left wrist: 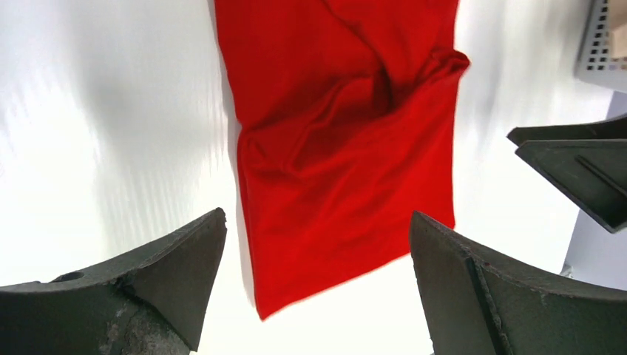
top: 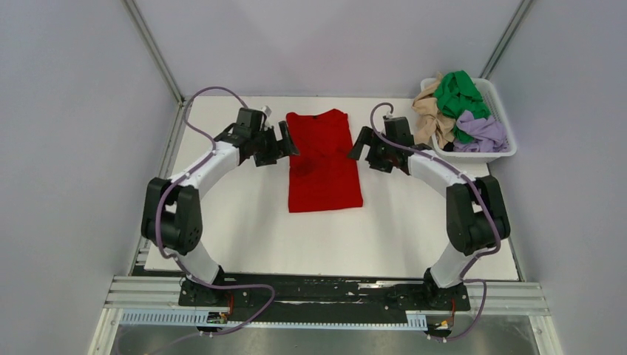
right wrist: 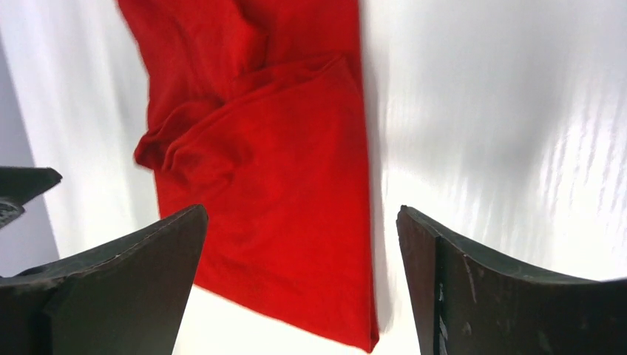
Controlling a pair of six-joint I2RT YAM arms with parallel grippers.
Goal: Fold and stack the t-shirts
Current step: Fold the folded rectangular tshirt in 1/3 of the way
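Red t-shirt lies flat at mid-counter, collar end far and hem near. The sides appear to be turned in, making a long narrow strip. The wrist views show a puckered ridge across its middle.

Left gripper hovers just beside the strip's left edge and right gripper just beside its right edge. Both pairs of fingers are spread wide and hold nothing.

Green, beige and lavender t-shirts lie heaped in the white basket at far right.

Judgement: lengthwise fold done, crosswise fold pending. The next move calls for each arm to pinch one corner of the same end and carry it over evenly — the ridge may need smoothing first.
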